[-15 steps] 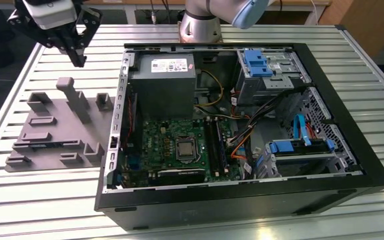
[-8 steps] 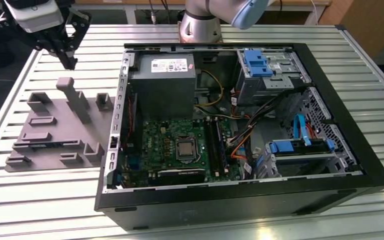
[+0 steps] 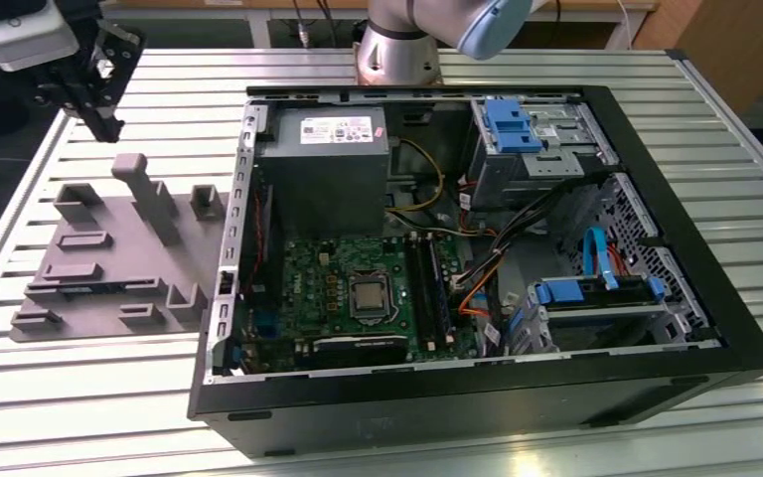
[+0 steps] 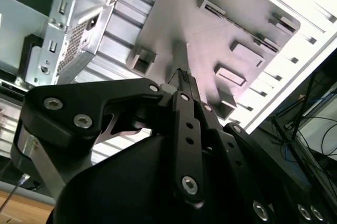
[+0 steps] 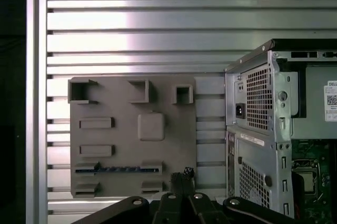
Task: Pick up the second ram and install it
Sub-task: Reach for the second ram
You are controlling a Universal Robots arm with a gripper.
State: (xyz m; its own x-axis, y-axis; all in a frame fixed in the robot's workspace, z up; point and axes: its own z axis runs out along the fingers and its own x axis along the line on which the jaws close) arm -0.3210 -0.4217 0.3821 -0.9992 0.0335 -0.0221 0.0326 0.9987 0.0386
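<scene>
The second ram (image 5: 118, 169), a thin dark blue-green stick, lies on edge in a slot of the grey fixture plate (image 5: 131, 145); in the exterior view the ram (image 3: 96, 288) sits near the plate's front edge. My gripper (image 3: 103, 124) hangs high above the plate's far corner, at the exterior view's left, well away from the ram. Its black fingers meet at the tips with nothing between them, as both wrist views show (image 4: 181, 76) (image 5: 184, 174). The green motherboard (image 3: 342, 288) with its long black slots (image 3: 431, 288) lies inside the open computer case (image 3: 488, 397).
The case stands right beside the fixture plate, its metal side wall (image 3: 235, 229) rising above it. A tall grey post sticks up from the plate. Cables (image 3: 488, 268), blue drive bays (image 3: 508, 124) and a power supply (image 3: 322, 169) crowd the case. The slatted table (image 3: 90, 417) runs all round.
</scene>
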